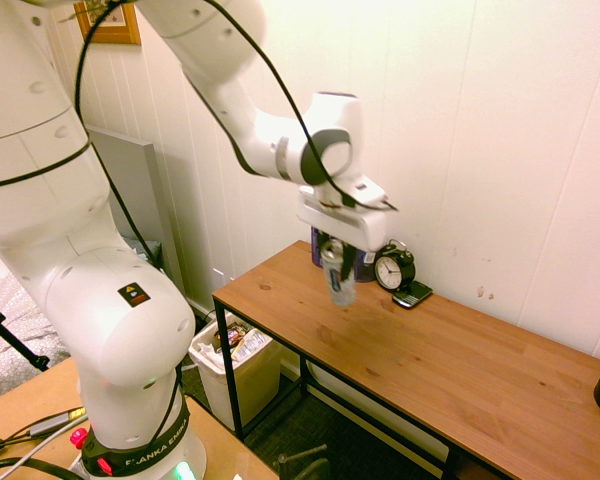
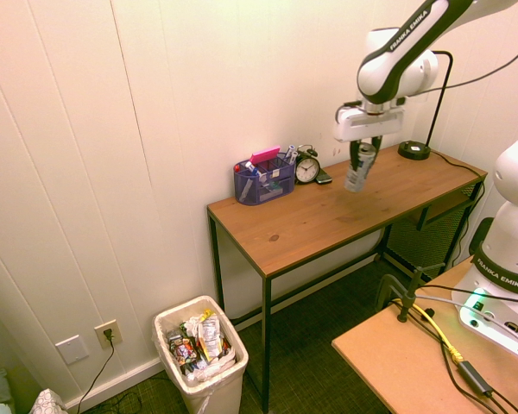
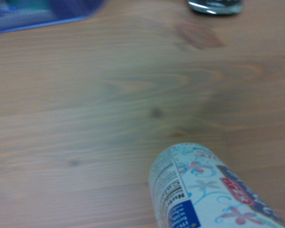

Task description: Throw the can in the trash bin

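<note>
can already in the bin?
No, the can hangs in the gripper above the wooden table, while the trash bin sits on the floor beside the table's far end.

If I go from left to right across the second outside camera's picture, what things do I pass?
Wall outlet → trash bin → blue desk organizer → alarm clock → can, held in the gripper above the table → black lamp base.
</note>
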Controlling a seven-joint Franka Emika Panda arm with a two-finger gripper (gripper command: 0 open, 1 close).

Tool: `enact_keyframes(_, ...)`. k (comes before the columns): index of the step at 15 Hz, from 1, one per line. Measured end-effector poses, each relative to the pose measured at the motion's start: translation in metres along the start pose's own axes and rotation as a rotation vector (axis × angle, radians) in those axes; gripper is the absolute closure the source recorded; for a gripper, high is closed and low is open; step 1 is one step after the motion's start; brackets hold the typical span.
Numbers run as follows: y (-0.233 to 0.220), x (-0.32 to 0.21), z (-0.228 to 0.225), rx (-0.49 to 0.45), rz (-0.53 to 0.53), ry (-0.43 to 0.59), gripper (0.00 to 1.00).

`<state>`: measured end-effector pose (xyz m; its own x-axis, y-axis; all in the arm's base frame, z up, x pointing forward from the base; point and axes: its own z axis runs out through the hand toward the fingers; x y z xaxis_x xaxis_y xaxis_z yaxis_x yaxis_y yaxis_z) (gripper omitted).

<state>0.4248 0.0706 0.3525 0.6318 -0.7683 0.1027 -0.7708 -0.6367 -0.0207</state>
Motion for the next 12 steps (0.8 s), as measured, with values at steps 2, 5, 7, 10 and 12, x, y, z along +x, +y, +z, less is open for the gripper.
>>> enact_keyframes(2,-0.065,-0.077,-0.036,0.026,-0.115,0.026,1.00)
enact_keyframes(5,-0.142,-0.155,-0.042,0.025,-0.258,0.000,1.00)
enact_keyframes(7,-0.185,-0.191,-0.028,0.011,-0.335,-0.043,1.00)
enact_keyframes(10,-0.240,-0.225,0.010,-0.007,-0.400,-0.117,1.00)
enact_keyframes(12,-0.268,-0.228,0.051,-0.051,-0.405,-0.137,0.00)
